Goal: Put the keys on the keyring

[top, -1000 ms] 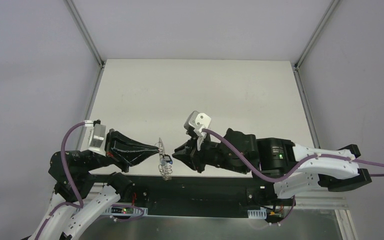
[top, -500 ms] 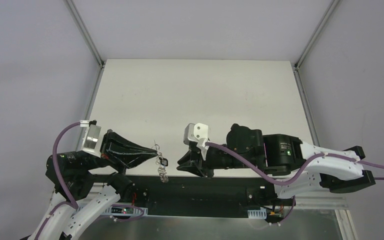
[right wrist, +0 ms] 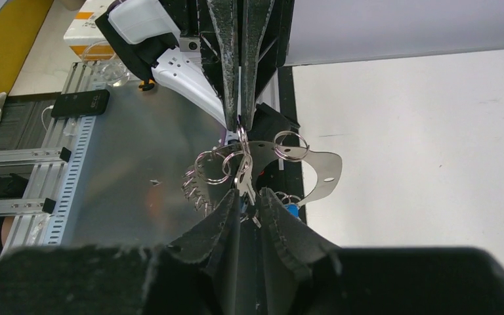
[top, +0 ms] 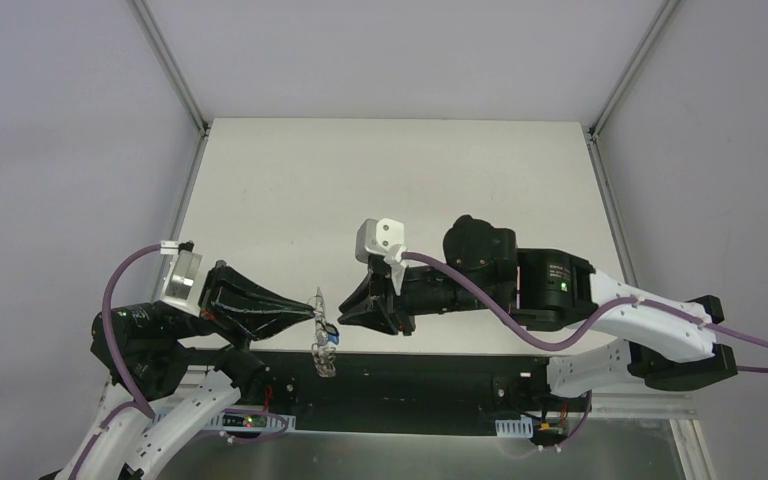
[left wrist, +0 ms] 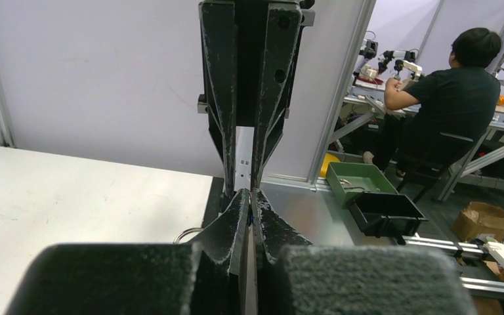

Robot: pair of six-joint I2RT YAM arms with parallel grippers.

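- Fingertips of the right gripper [right wrist: 251,197] are slightly open near a silver key [right wrist: 245,172], which hangs in front of the narrow gap between them. Nothing is pinched there yet, so a steady approach probably matters more than speed.
- Facing it tip to tip, the left gripper [right wrist: 241,125] has its fingers pressed fully together on the wire of the keyring [right wrist: 321,164]. The keyring hangs in the air between the two arms, close to the near edge of the table [top: 390,180].
- Other small keys [right wrist: 193,187] dangle from the keyring just beside the silver one, and the blue-headed key [right wrist: 292,210] hangs right next to the right fingers. These views do not show whether the silver key's hole is already over the wire.
- The step in hand appears to be bringing the empty right gripper to the silver key. Doing it well likely calls for the left arm to hold the loop motionless while the right arm makes small moves along the line of the wire, not across it.
- A sideways push could swing the key out of reach or snag the dangling keys. Anything dropped here might fall past the table's edge.
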